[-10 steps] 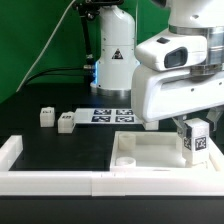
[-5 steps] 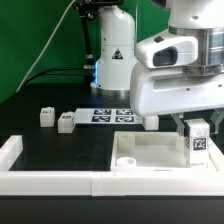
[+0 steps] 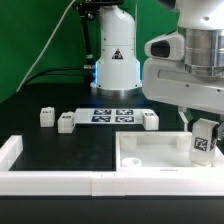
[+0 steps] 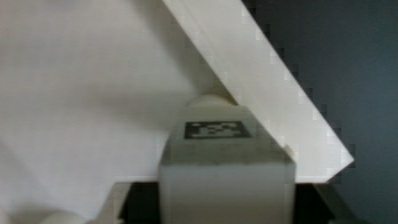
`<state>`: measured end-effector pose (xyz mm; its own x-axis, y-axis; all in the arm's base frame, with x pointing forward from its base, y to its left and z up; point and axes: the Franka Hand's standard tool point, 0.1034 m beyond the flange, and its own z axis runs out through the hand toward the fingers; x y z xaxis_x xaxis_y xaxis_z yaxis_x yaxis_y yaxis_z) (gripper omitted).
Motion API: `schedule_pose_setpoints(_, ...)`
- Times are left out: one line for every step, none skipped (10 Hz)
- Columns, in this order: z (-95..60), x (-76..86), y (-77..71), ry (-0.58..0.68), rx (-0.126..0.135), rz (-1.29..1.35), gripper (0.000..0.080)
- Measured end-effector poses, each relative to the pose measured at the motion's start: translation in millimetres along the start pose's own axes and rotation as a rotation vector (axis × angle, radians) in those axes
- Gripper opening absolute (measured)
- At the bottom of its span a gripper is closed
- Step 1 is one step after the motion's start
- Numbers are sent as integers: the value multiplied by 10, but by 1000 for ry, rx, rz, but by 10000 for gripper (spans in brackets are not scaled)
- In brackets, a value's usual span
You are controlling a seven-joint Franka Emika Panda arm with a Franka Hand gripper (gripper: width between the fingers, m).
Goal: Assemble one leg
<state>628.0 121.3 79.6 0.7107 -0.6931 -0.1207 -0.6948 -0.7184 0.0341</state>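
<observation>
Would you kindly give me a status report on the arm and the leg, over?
Status: fingers shut on the leg. Leg upright at the white tray-like piece, at the exterior view's right end. Nothing seen in the way.

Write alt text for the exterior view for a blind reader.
The gripper holds a tagged white leg over the white tray-like piece, at the exterior view's right. Three loose legs and the marker board lie behind.
</observation>
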Motion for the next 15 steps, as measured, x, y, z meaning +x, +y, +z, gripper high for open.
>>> schedule_pose_setpoints(2, -7, -6, 5, -3, 106, 292)
schedule_pose_setpoints(1, -4, -6, 3, -1, 174, 292)
schedule_pose_setpoints(1, -1, -4, -6, 5, 262, 292)
schedule_pose_setpoints(1, -4, -7, -8, 6, 306, 292)
schedule_pose_setpoints(2, -7, -8, -8, 6, 288, 292)
schedule_pose_setpoints(3, -10, -10, -8, 6, 258, 399)
schedule_pose_setpoints(3, -12, -11, -8, 7, 223, 570)
schedule_pose_setpoints(5, -23, -15, -6, 4, 184, 627)
schedule_pose_setpoints(9, -54, -35, -6, 3, 95, 627)
schedule_pose_setpoints(10, -59, -41, -5, 4, -106, 647)
schedule_pose_setpoints(12, -57, -39, -4, 5, -225, 647)
schedule_pose_setpoints(14, -47, -38, 0, 6, -397, 647)
schedule_pose_setpoints(9, -32, -44, 13, 1, -567, 648)
schedule_pose_setpoints(9, -27, -41, 18, -9, -723, 648)
schedule_pose_setpoints(12, -27, -40, 19, -13, -849, 648)
